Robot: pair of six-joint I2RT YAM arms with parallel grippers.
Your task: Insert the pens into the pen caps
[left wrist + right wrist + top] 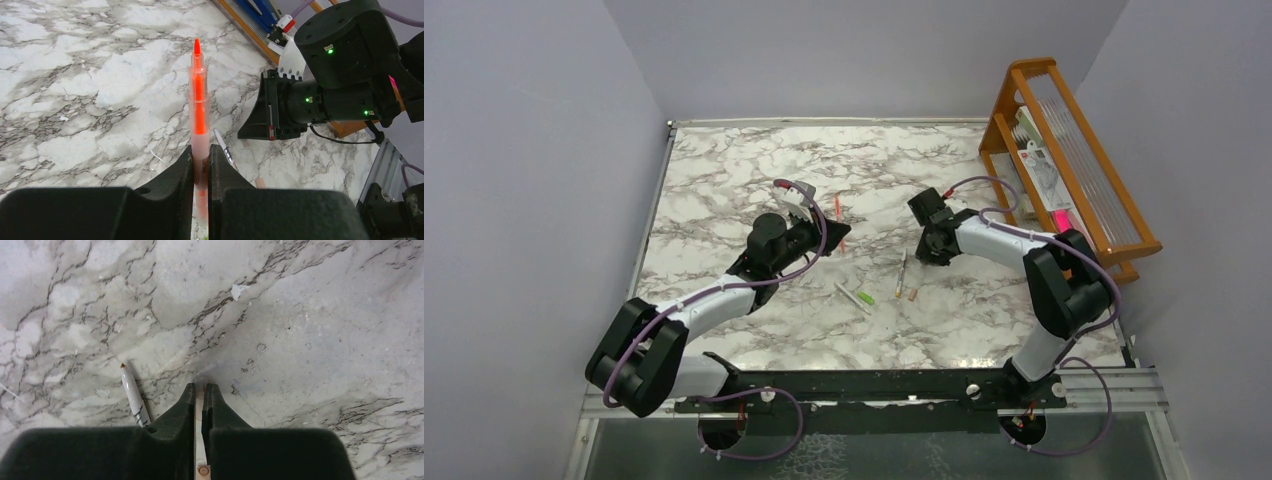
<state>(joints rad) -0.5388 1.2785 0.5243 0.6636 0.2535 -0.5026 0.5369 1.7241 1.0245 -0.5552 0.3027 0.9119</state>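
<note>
the left tool (pixel 200 147) is clamped tight on the orange-red pen (pixel 198 100), tip toward twelve o'clock. the right tool (pixel 200 386), down at the desk (pixel 310 340), pinches a tan pen cap (pixel 198 445); a whitish pen (pixel 132 392) lies at its nine o'clock.

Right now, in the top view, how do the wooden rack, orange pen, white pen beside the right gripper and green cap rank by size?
1. wooden rack
2 and 3. white pen, orange pen: unsure, the orange one is lifted and partly hidden in the left gripper
4. green cap
</note>
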